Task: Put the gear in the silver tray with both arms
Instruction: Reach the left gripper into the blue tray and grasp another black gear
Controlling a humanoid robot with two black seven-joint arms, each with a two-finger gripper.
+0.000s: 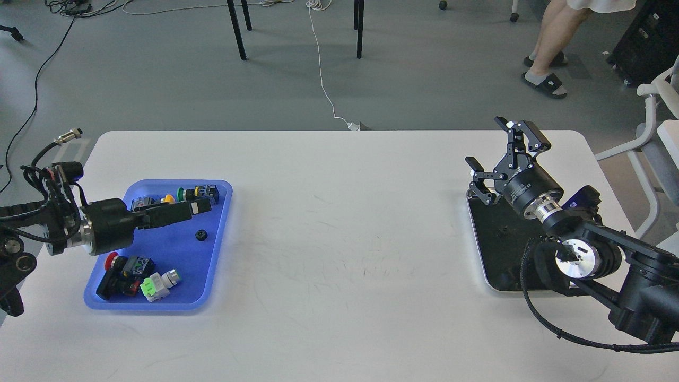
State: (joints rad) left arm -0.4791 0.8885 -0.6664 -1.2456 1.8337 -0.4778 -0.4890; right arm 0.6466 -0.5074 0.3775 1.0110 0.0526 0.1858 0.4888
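Observation:
The gear (200,235) is small, black and toothed, and lies on the blue tray (209,265) at the left. My left gripper (197,207) reaches in level from the left over that tray, just above and behind the gear. It is seen edge-on, so its fingers cannot be told apart. The silver tray (501,254) lies at the right with nothing in its visible part; its right half is hidden by my right arm. My right gripper (497,155) is open and empty over the tray's far left corner.
The blue tray holds several push-buttons and switches: a red one (110,259), a green-and-white one (154,284), and yellow and green ones (175,196) at the back. A person's legs (551,48) and a chair (658,106) stand beyond the table's right end.

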